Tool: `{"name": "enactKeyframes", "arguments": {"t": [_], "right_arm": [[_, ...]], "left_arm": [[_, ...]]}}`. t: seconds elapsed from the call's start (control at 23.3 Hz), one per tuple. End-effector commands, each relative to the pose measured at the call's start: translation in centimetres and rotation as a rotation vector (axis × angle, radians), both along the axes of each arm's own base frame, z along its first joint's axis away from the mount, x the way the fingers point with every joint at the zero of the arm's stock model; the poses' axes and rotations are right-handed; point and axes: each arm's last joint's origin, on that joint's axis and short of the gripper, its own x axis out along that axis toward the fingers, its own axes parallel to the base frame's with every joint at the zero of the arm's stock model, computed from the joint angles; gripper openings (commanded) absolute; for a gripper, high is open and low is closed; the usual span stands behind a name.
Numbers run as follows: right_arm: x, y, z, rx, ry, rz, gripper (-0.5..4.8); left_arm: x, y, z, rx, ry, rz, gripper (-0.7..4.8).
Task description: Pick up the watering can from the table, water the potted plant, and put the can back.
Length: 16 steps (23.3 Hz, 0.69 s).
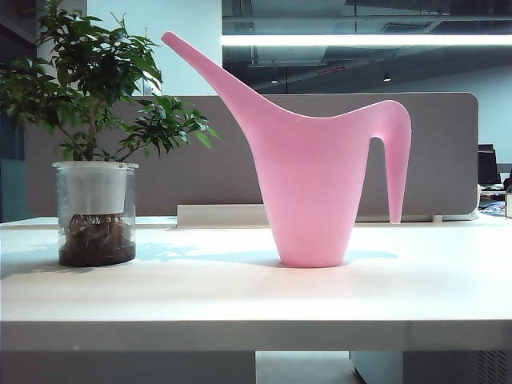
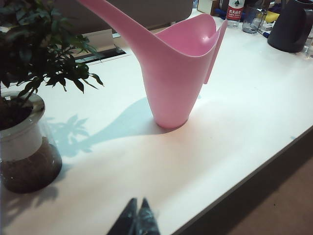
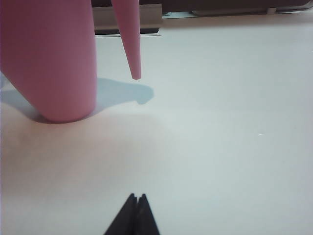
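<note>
the pink watering can stands upright mid-frame on the table, potted plant at left; left gripper and right gripper hang clenched, empty. opening before reaching the arched handle seems wise.

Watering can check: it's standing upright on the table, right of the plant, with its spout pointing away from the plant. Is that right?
Not quite. The watering can does stand upright on the table, right of the plant, but its spout points toward the plant, not away; the handle is on the far side. The exterior view shows this.
</note>
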Motion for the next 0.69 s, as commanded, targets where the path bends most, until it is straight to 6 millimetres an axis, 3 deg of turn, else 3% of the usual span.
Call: {"name": "enactKeyframes", "arguments": {"t": [0.04,0.3,0.43,0.56,0.69], "right_arm": [[0.0,0.0,0.1,0.000,-0.012,-0.001,-0.01],[0.0,0.0,0.1,-0.002,-0.015,-0.015,-0.01],[0.1,0.0,0.5,0.169,-0.026,-0.023,-0.01],[0.0,0.0,2.7,0.202,-0.193,-0.008,-0.01],[-0.9,-0.4,6.7,0.126,-0.349,-0.093,-0.02]], "left_arm": [[0.0,0.0,0.1,-0.006,-0.004,-0.004,0.03],[0.0,0.0,0.1,-0.006,-0.004,-0.007,0.03],[0.0,0.0,0.1,-0.007,-0.004,-0.007,0.03],[0.0,0.0,0.1,-0.006,-0.005,-0.003,0.03],[0.0,0.0,0.1,-0.006,-0.005,-0.004,0.03]]}}
